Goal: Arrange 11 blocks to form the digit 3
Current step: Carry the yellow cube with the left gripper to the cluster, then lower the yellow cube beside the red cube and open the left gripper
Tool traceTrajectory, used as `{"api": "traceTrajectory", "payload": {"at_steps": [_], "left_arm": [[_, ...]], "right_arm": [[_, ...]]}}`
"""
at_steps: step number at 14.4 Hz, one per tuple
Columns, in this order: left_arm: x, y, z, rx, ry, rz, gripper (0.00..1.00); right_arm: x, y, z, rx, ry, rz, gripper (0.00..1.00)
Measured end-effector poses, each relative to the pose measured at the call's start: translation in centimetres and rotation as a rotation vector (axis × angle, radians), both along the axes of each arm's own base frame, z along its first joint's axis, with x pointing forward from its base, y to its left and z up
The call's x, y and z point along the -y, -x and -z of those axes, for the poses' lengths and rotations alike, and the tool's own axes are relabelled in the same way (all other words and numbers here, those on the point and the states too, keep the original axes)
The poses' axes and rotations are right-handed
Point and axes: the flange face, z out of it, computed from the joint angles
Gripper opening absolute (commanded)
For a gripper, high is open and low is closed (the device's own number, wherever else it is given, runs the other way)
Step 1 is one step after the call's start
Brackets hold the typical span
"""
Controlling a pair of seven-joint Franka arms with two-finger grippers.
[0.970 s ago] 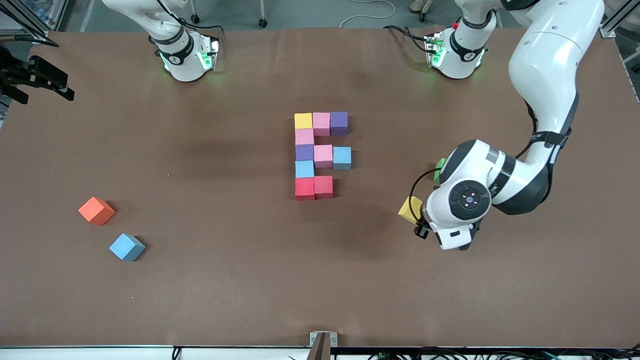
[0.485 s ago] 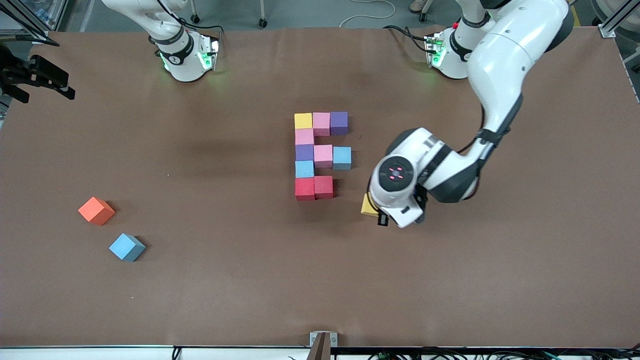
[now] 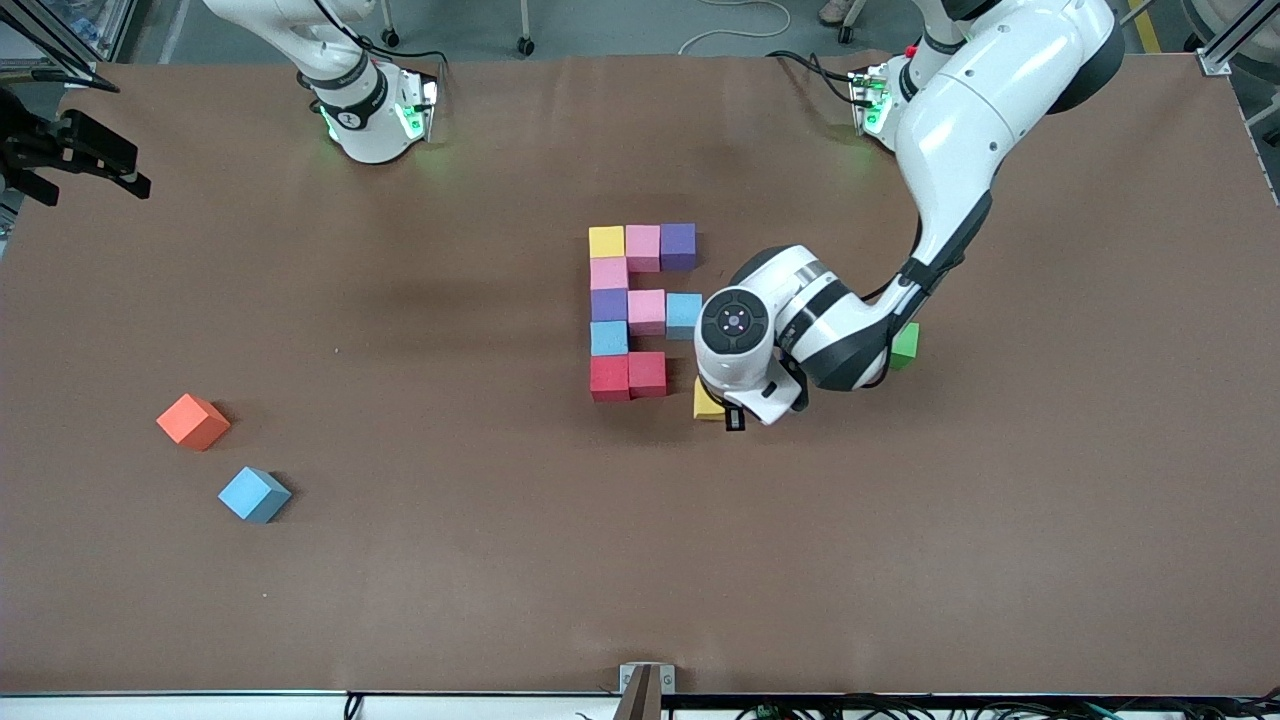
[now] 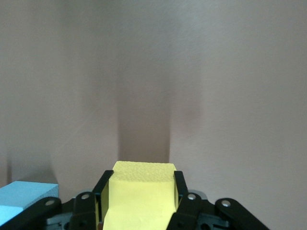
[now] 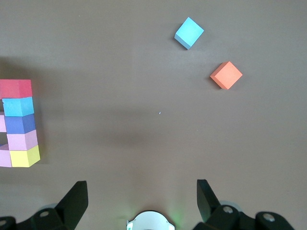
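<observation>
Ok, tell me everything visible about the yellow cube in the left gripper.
The yellow cube is matte foam with a grainy top, gripped on two opposite sides by the left gripper. It is mostly hidden under the wrist, beside the red cubes at the figure's near end. Whether it touches the table cannot be told.

No readable text or labels

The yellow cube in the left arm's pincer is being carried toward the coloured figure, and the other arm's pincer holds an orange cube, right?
Not quite: the front view shows the orange cube lying on the table, unheld. The right pincer is open and empty. The left pincer does grip the yellow cube beside the figure.
</observation>
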Motion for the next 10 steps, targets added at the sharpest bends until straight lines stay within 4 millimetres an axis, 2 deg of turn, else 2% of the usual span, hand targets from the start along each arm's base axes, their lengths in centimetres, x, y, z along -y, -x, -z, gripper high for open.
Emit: {"api": "traceTrajectory", "payload": {"at_steps": [2,5,10], "left_arm": [[1.2,1.6,1.1,0.038,-0.034,-0.004,0.56],[3.2,3.7,1.7,0.066,-0.048,0.008,0.56],[3.6,4.6,2.4,0.058,-0.058,-0.001,0.56]], "right_arm": [[0.0,0.0,0.0,0.000,0.000,-0.001,1.00],[0.0,0.0,0.0,0.001,0.000,-0.001,1.00],[0.0,0.0,0.0,0.002,0.000,-0.001,1.00]]}}
